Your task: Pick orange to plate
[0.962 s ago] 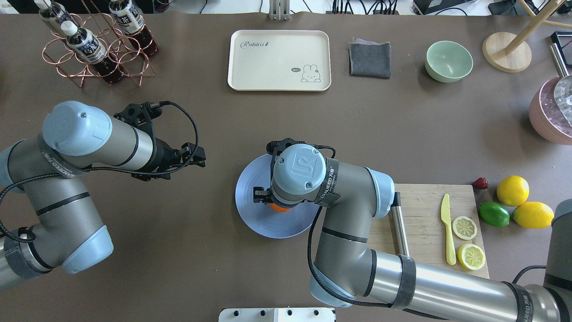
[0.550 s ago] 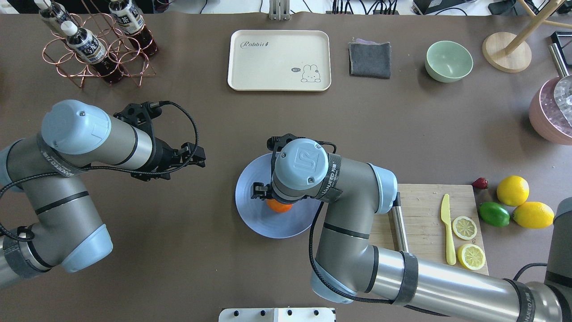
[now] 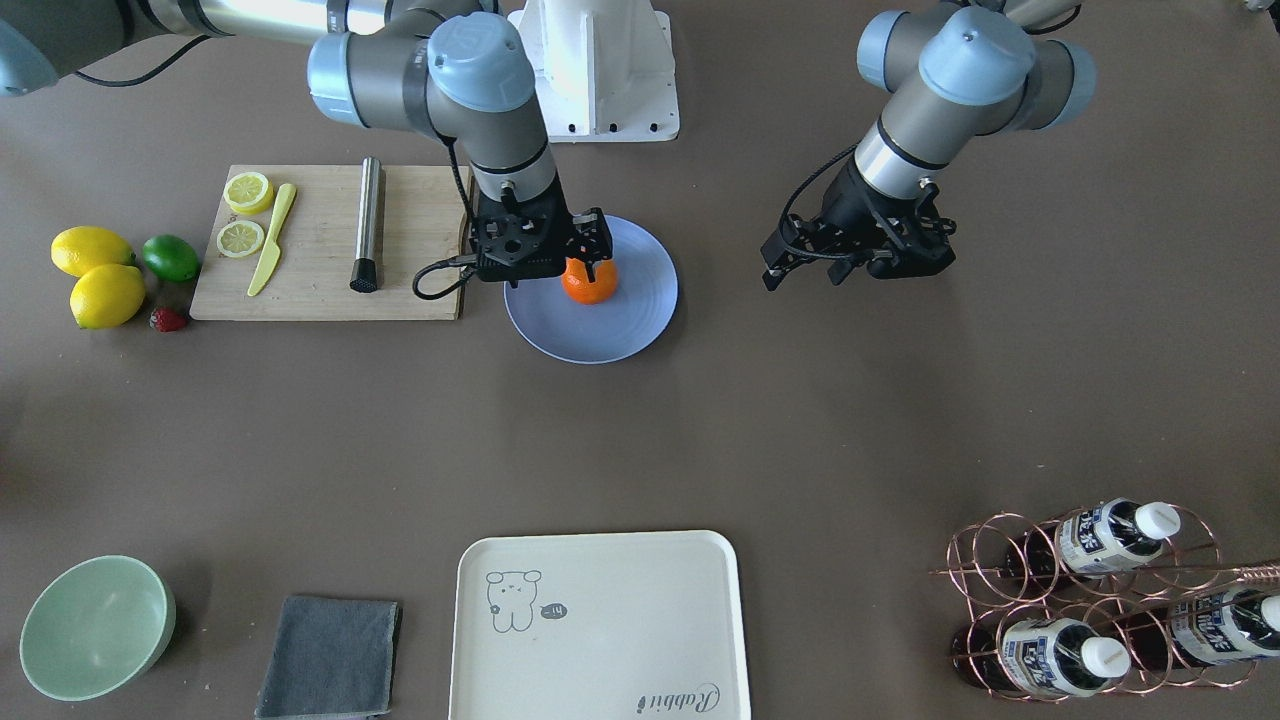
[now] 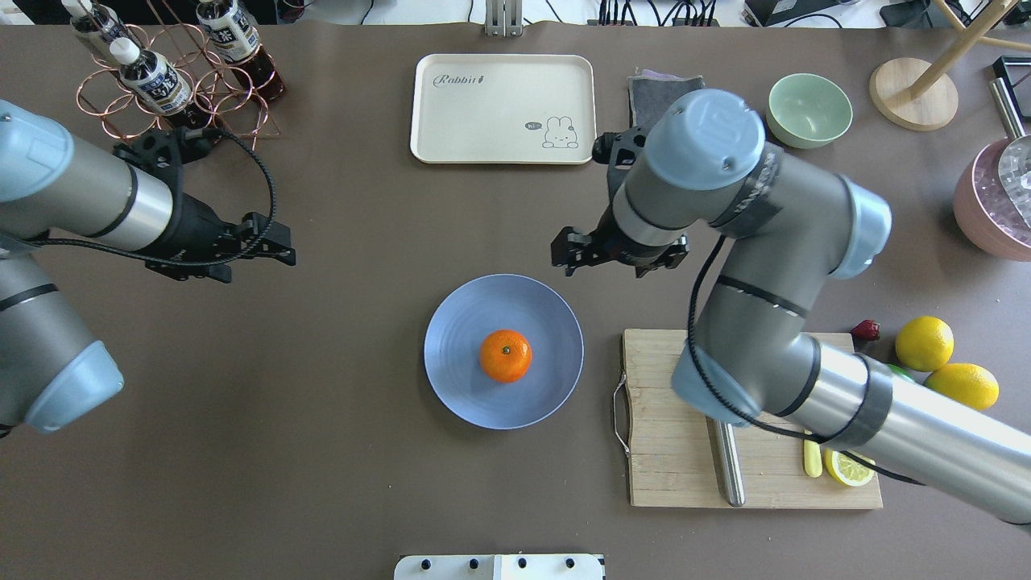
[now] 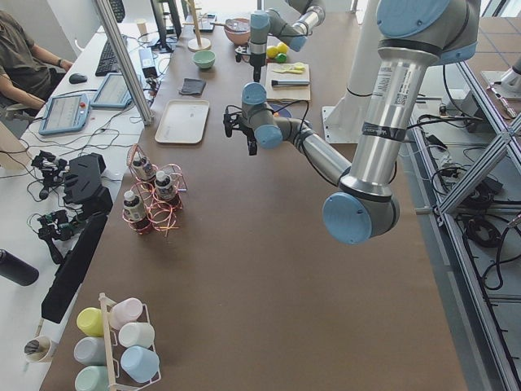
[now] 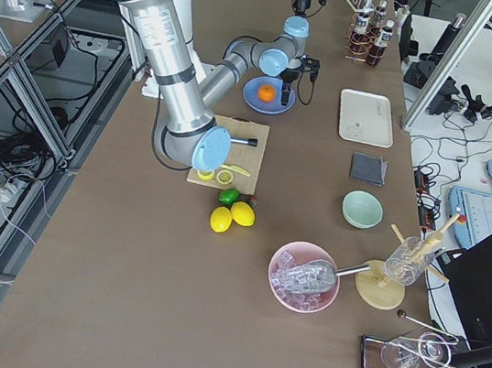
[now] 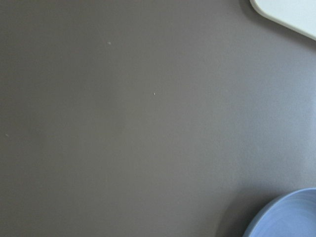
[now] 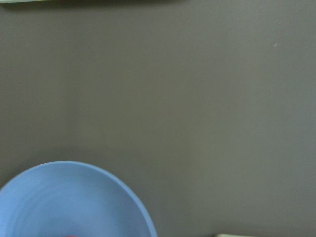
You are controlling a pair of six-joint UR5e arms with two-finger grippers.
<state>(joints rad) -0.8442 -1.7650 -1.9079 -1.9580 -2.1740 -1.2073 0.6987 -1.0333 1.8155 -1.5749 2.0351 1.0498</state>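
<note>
The orange (image 4: 506, 355) sits stem up in the middle of the periwinkle plate (image 4: 459, 379), with nothing touching it in the overhead view. My right gripper (image 4: 619, 254) hangs above bare table beyond the plate's far right rim, open and empty. The right wrist view shows much of the plate at the lower left. The front view shows the orange (image 3: 590, 283) on the plate (image 3: 600, 335) with that gripper's fingers raised clear of it. My left gripper (image 4: 278, 242) hovers open, well to the left of the plate and empty.
A cutting board (image 4: 685, 419) with a steel rod, a yellow knife and lemon slices lies right of the plate. Lemons (image 4: 924, 343) sit farther right. The cream tray (image 4: 503, 109), grey cloth, green bowl (image 4: 809, 110) and bottle rack (image 4: 173, 76) line the far side.
My right gripper let go of the orange, rose and swung away to the far right of the plate. The left arm drew back to the left and farther away.
</note>
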